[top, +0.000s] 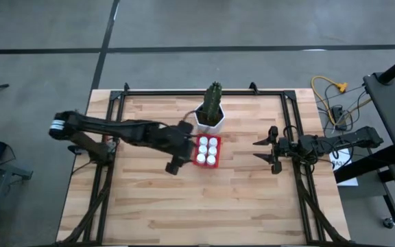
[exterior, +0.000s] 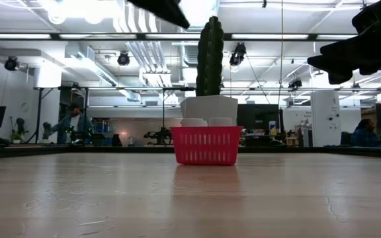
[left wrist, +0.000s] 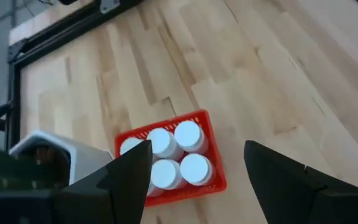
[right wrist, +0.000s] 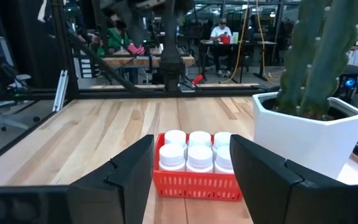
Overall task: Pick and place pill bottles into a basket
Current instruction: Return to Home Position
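L arm reaches in from the table's (top: 184,206) left edge, stretched toward the middle. Left hand (left wrist: 197,149) hangs up in the air, just left of the basket per high view; fingers apart, nothing between them, and its wrist cam looks down past them onto the basket. Basket (exterior: 206,149) is red w/ mesh sides and sits flat on the table about mid-width, a bit toward the far edge. All six pill bottles (right wrist: 199,155) are inside it, upright, packed 2 x 3 w/ white caps up; their tops stick out above the rim in low view. Right behind the basket, on its far side, is a white hexagonal pot (top: 210,120) w/ a tall green cactus (top: 214,99); pot is just beside the basket, can't tell if touching. No bottles on the bare table. Right hand (top: 257,149) is off to the right, well apart from the basket, raised off the table and pointing at it; fingers apart, empty. R arm comes in from the table's right edge.
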Robot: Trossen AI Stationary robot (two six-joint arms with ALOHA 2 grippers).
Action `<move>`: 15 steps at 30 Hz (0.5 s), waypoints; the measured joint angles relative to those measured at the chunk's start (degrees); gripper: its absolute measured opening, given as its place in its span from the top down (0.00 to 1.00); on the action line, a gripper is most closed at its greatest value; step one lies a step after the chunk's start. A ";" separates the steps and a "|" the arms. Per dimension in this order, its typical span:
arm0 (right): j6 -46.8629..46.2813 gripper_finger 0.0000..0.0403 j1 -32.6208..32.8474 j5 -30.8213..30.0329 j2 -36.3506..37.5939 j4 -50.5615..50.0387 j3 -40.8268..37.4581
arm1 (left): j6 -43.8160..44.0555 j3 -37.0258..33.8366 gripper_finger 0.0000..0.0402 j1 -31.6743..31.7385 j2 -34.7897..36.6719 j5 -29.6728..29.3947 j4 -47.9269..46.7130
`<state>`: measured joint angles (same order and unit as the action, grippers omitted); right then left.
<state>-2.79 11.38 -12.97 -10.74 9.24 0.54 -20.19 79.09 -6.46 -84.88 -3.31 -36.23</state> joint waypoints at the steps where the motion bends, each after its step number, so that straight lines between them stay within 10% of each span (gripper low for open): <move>1: 0.02 0.50 0.00 -0.04 0.03 0.01 0.00 | 0.40 -3.47 0.41 0.02 2.14 -0.01 2.72; 15: -0.09 0.50 0.00 -0.09 0.15 0.10 0.00 | 3.37 -38.24 0.41 0.00 29.01 -0.32 36.01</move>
<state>-2.87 11.38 -13.06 -10.59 9.34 0.54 -16.82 40.84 -6.46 -55.86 -3.62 -0.22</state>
